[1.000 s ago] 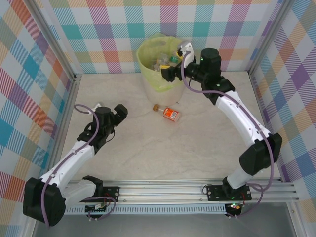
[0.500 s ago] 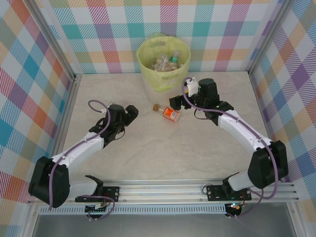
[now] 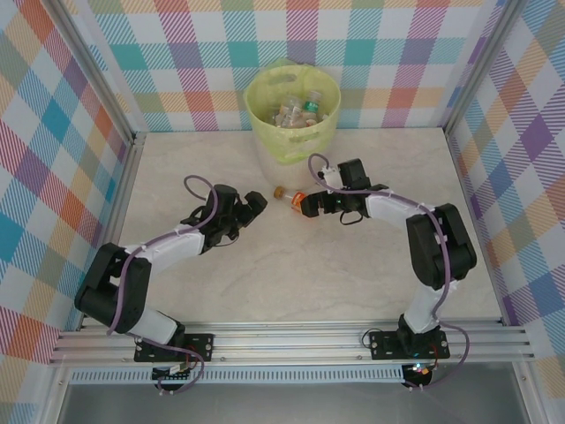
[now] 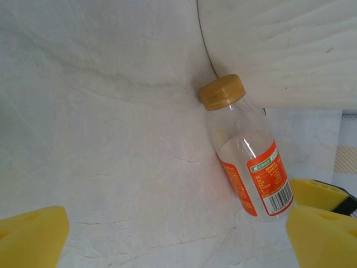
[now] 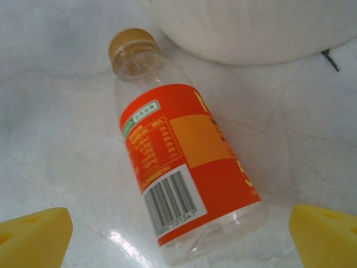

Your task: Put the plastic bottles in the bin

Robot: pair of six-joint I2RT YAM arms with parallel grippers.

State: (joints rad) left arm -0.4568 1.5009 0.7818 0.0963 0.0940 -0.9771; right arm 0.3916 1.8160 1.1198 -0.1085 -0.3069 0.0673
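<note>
On the worktop (image 3: 353,265), just in front of the bin (image 3: 281,144), one orange-label bottle (image 5: 178,156) lay on its side, gold cap (image 5: 133,47) right by the bin wall. Other bottles (image 3: 297,109) were already inside the bin. My right gripper (image 5: 179,237) was low over the lone one, jaws wide apart, holding nothing, with the bottle's base sitting between the pads. My left gripper (image 4: 177,237) was also wide and empty, close by on the other side, bottle off toward its right finger. Handling guess: looked empty, so light. Thin clear wall, would dent if squeezed hard. Round, so likely to roll or squirt out of a glancing pinch, and the label was probably slick. Best hold, as I judged it: across the labelled mid-body, pads square to the long axis, not the cap or the tapered shoulder. Right side looked better lined up for that.
</note>
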